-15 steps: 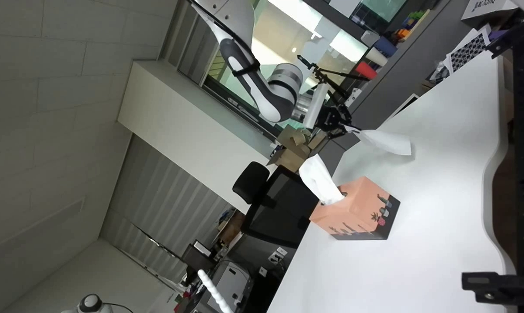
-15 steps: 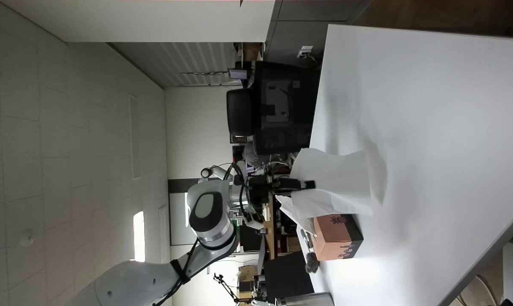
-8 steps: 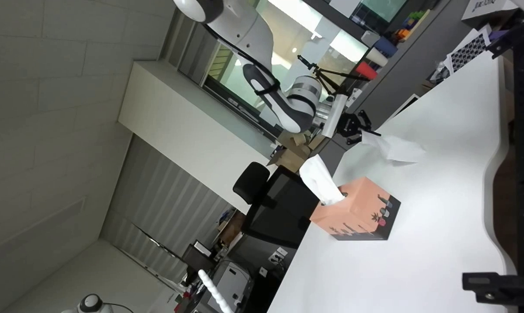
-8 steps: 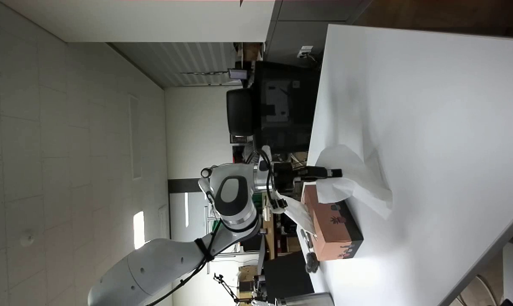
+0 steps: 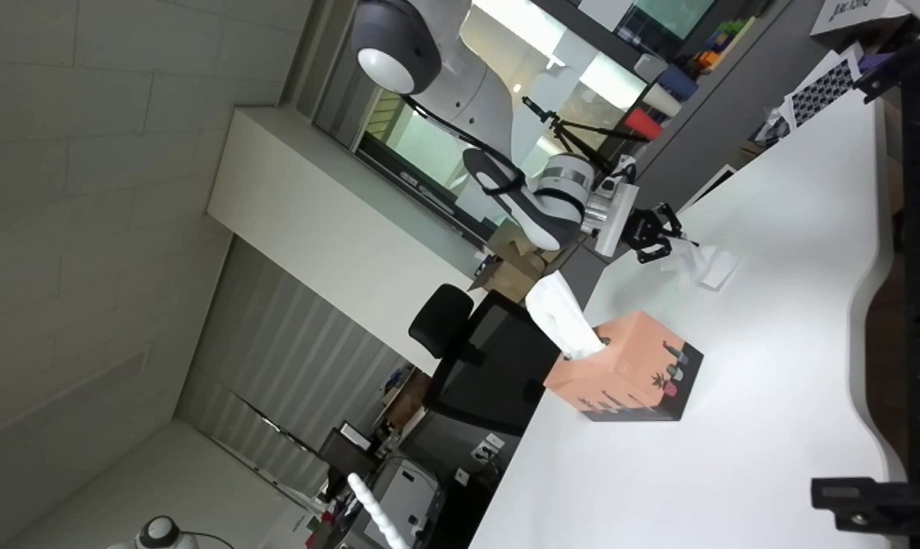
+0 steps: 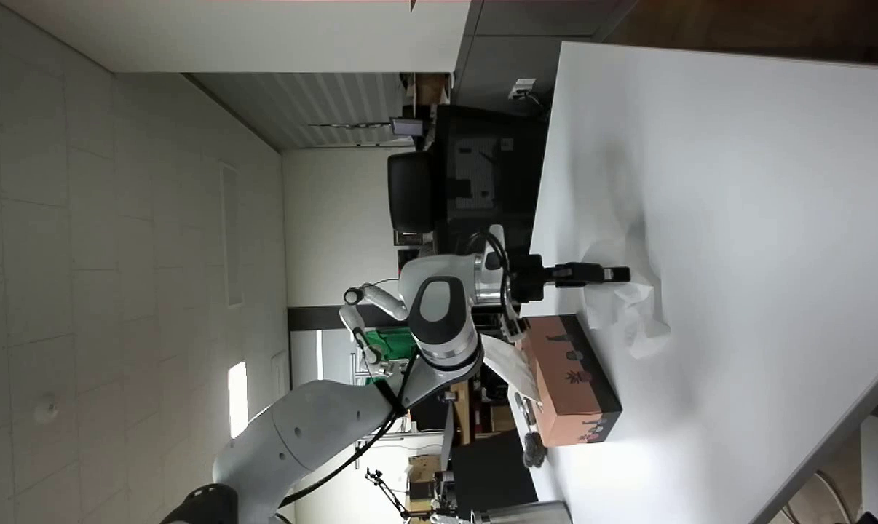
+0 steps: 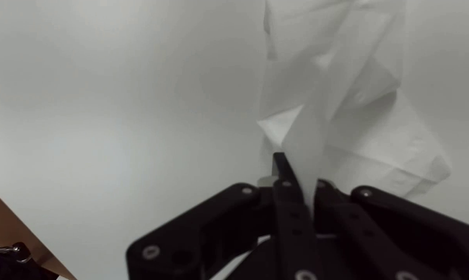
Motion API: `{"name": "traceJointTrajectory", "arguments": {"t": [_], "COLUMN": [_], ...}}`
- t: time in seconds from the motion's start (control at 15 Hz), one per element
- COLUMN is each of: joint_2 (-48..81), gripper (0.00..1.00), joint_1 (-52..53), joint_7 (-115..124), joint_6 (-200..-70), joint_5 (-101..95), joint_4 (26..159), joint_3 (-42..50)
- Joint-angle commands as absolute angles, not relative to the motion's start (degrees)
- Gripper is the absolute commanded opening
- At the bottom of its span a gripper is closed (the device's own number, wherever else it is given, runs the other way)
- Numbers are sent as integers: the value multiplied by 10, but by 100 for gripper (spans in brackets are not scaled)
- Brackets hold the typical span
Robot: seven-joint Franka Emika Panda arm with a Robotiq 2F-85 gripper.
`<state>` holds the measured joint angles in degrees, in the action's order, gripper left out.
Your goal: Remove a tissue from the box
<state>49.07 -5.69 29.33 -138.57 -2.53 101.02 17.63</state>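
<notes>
The orange tissue box (image 5: pixel 612 366) with a dark base stands on the white table in both exterior views (image 6: pixel 566 378). A white tissue (image 5: pixel 561 314) sticks out of its opening, also in an exterior view (image 6: pixel 510 367). My black gripper (image 5: pixel 687 240) is shut on a pulled-out tissue (image 5: pixel 708 268), away from the box and low over the table. In the wrist view the fingers (image 7: pixel 296 175) pinch the tissue (image 7: pixel 347 77), which hangs down and lies folded and crumpled on the table. The same tissue shows by the fingertips in an exterior view (image 6: pixel 632 313).
The white table (image 5: pixel 735 473) carries the box; its curved edge shows in an exterior view. A black office chair (image 5: pixel 498 366) stands beyond the table, also in an exterior view (image 6: pixel 475 182). Small dark items (image 6: pixel 532 447) show beyond the box in an exterior view. Papers (image 5: pixel 822 91) lie near the table's end.
My gripper has moved down toward the table with the held tissue, which was hanging more freely and now crumples on the surface. The box and the tissue in its opening have not moved.
</notes>
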Motion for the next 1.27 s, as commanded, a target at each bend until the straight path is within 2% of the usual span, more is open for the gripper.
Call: {"name": "traceJointTrajectory", "arguments": {"t": [0.0,0.2,0.6,0.67,0.8,0.87,1.2], "joint_2": [521,489,348,328,288,338,333], "gripper": [32,52,94,98,100,100,100], "joint_1": [-50,-43,-24,-25,-32,-32,-34], "joint_7": [298,284,251,242,213,235,232], "joint_6": [-1363,-1365,-1365,-1364,-1356,-1359,-1362], "joint_5": [-12,-14,-29,-27,-20,-29,-29], "joint_4": [960,966,1033,1045,1074,1024,1033], "joint_3": [179,179,173,167,149,157,154]}}
